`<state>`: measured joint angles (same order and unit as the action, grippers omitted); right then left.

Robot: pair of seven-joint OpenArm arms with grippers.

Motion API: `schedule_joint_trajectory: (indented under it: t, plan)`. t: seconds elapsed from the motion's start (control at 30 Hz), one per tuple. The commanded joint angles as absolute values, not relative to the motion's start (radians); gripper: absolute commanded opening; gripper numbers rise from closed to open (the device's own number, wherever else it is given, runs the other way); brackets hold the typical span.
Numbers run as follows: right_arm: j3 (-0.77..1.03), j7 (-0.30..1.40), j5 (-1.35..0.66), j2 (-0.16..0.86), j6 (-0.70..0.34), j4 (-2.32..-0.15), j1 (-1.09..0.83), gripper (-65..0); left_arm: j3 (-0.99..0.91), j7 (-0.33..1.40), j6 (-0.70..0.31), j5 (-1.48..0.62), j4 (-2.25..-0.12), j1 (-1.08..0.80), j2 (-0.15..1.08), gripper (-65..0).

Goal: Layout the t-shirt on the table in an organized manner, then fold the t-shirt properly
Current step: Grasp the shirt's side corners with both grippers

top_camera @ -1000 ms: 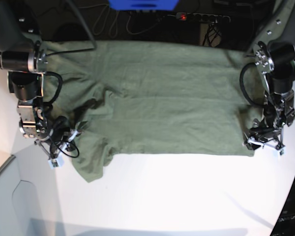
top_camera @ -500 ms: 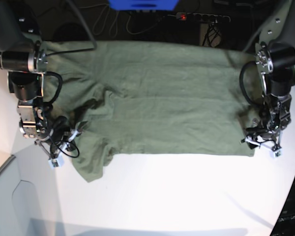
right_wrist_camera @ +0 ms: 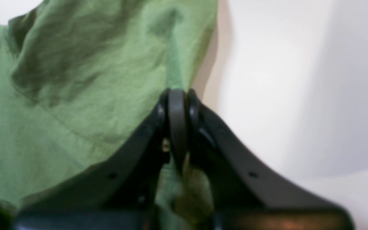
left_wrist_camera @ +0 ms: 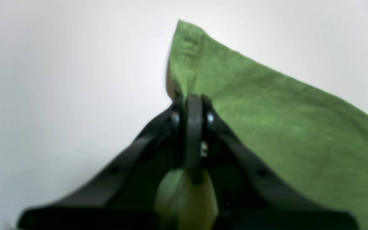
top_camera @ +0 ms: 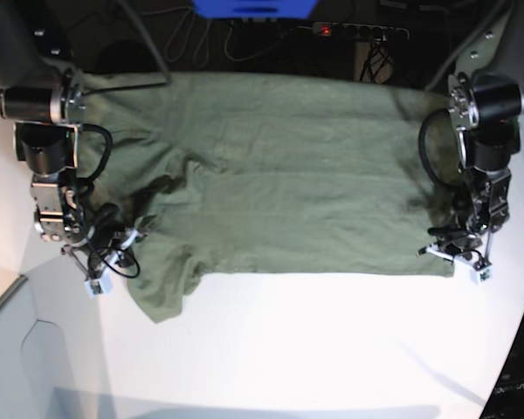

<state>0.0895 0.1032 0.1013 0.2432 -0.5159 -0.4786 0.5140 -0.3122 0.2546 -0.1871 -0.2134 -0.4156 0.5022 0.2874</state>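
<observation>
The olive-green t-shirt [top_camera: 279,175] lies spread across the far half of the white table [top_camera: 332,349], with a sleeve trailing toward the front left. My left gripper [top_camera: 454,253] is at the shirt's near right corner. In the left wrist view it [left_wrist_camera: 193,102] is shut on that hem corner [left_wrist_camera: 187,48], and green cloth shows behind the jaws. My right gripper [top_camera: 113,253] sits by the rumpled sleeve at the left. The right wrist view shows it [right_wrist_camera: 177,95] shut on a fold of the shirt [right_wrist_camera: 75,80].
A power strip [top_camera: 358,30], cables and a blue object [top_camera: 253,7] lie beyond the table's far edge. At the front left the tabletop ends in a curved edge [top_camera: 35,327]. Bare white surface stretches in front of the shirt.
My left gripper has shifted slightly inward along the shirt's near right corner and closed on the hem. The right arm and the sleeve it holds have not moved.
</observation>
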Motion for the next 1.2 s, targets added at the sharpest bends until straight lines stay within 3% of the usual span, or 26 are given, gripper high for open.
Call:
schedule_joint_trajectory:
  t: [0.0,0.4,0.87,1.17]
  plan:
    - [0.116,0.101,0.105,0.252,-0.51,-0.519,0.512,-65.0,-0.312,0.283,-0.197,-0.236,-0.45,0.509,0.291,-65.0]
    - [0.231,0.107,0.108,0.213,-0.515,-1.05,0.205,-65.0,-0.312,0.449,-0.186,-0.438,-0.955,0.255,0.294,-65.0]
    - [0.271,0.104,0.111,0.217,-0.516,-1.288,-0.059,-65.0,-0.312,0.446,-0.196,-0.441,-0.981,0.159,0.303,-65.0]
    - [0.292,0.102,0.111,0.219,-0.518,-1.287,-0.113,-65.0,-0.311,0.453,-0.197,-0.435,-0.97,0.159,0.325,-65.0]
